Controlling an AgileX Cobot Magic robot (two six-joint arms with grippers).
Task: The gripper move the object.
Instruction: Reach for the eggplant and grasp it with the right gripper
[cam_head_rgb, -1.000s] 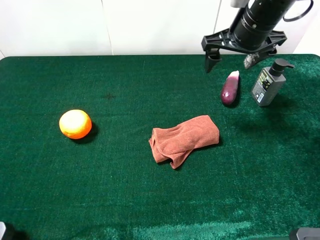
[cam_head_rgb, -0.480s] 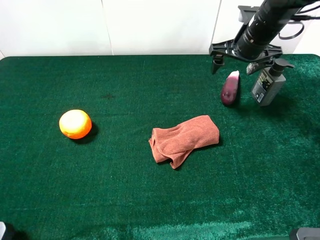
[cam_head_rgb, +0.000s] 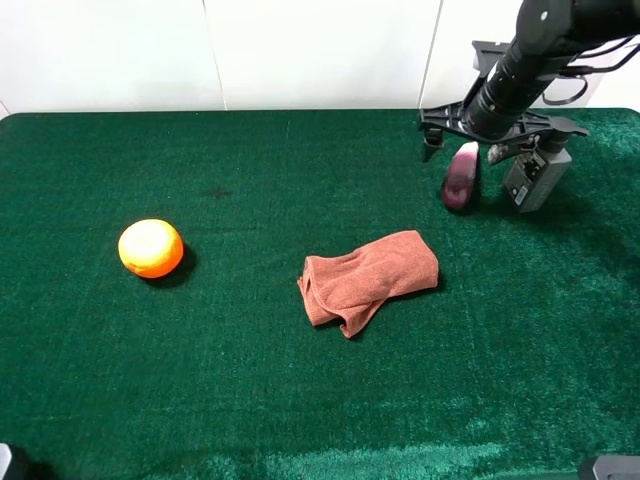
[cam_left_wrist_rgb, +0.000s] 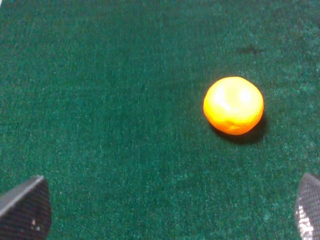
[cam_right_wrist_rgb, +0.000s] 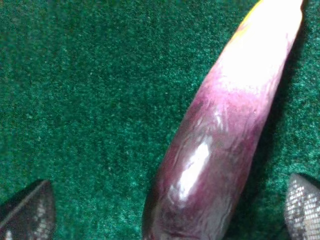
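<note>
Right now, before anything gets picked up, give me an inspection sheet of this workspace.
Surface: green felt table, flat, one small dark spot at the far left-centre.
Job's things: purple eggplant lying at the far right, probably the target, not gripped.
Clutter: orange at the left; crumpled rust-red towel in the middle; grey pump bottle upright, right of the eggplant.
Grippers: right end effector open, straddling the eggplant; left end effector open, empty, with the orange ahead of it.
Cables: black cable looping beside the right arm.
Surroundings: white wall panels behind the table.
</note>
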